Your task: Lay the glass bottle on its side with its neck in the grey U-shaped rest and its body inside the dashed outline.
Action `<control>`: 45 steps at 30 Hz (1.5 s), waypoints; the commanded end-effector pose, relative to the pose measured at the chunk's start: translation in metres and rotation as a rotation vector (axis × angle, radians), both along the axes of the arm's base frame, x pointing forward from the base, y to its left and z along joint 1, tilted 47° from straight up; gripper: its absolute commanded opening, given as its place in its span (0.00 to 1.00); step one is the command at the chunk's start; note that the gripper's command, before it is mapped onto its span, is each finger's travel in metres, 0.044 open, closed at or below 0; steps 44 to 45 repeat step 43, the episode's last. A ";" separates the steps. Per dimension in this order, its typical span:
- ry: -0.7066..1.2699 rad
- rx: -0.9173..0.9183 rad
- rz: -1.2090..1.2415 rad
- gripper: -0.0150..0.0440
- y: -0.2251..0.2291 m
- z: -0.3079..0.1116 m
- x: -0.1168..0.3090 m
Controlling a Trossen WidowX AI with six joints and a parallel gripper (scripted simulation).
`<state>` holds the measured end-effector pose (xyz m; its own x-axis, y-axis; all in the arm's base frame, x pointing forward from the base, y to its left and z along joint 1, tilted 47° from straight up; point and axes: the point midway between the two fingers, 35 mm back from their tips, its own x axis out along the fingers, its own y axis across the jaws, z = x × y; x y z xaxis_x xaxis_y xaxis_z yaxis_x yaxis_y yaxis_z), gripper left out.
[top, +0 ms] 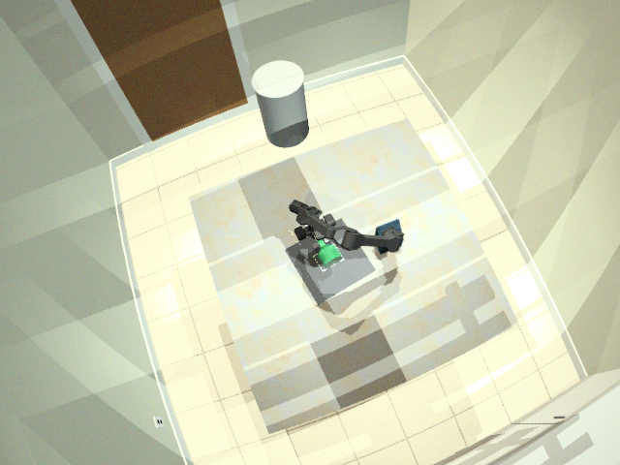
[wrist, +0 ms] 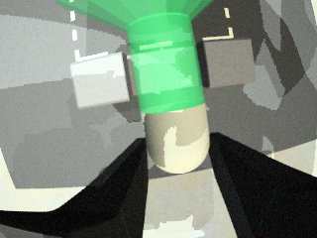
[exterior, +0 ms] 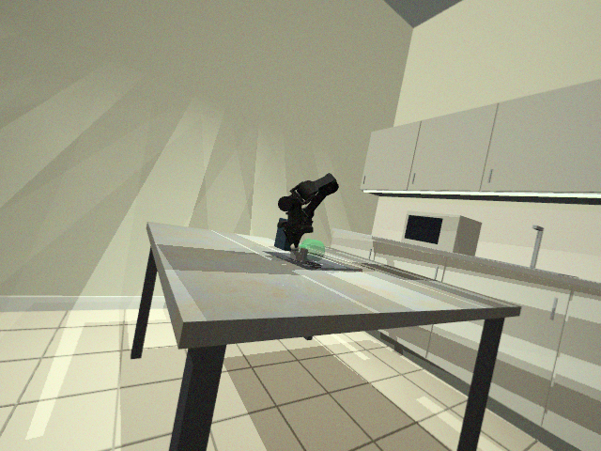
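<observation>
Tiled floor surrounds the table [top: 430, 320] [exterior: 339, 291]. Green bottle [top: 328, 254] [exterior: 313, 248] [wrist: 165, 69] on its side, neck between the grey rest's blocks [wrist: 100, 80] [wrist: 229, 62]! Part-open claw [top: 316, 236] [exterior: 295, 247] [wrist: 177, 143] grips its pale tip!

A kitchen, with wall cupboards [exterior: 446, 146], microwave [exterior: 439, 233] and tap [exterior: 536, 246].

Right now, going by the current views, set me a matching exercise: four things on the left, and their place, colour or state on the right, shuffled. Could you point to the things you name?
1. Bottle's body [top: 328, 254] [exterior: 313, 248]
2. Bottle's stopper end [wrist: 177, 141]
3. Gripper [wrist: 177, 143]
4. Microwave [exterior: 441, 233]

A. on the counter by the wall
B. shut on the bottle
C. green, over the dashed outline in the top view
D. beige, with a rounded tip

Pairs: 1-C, 2-D, 3-B, 4-A
</observation>
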<state>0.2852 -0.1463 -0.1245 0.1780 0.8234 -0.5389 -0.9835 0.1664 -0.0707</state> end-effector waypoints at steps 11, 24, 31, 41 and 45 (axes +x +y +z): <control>0.000 0.001 0.001 0.59 0.000 0.000 0.000; -0.014 -0.065 0.018 1.00 -0.012 0.014 -0.002; -0.036 -0.215 0.051 1.00 -0.039 0.048 -0.009; -0.036 -0.215 0.051 1.00 -0.046 0.055 -0.008; -0.036 -0.215 0.051 1.00 -0.046 0.055 -0.008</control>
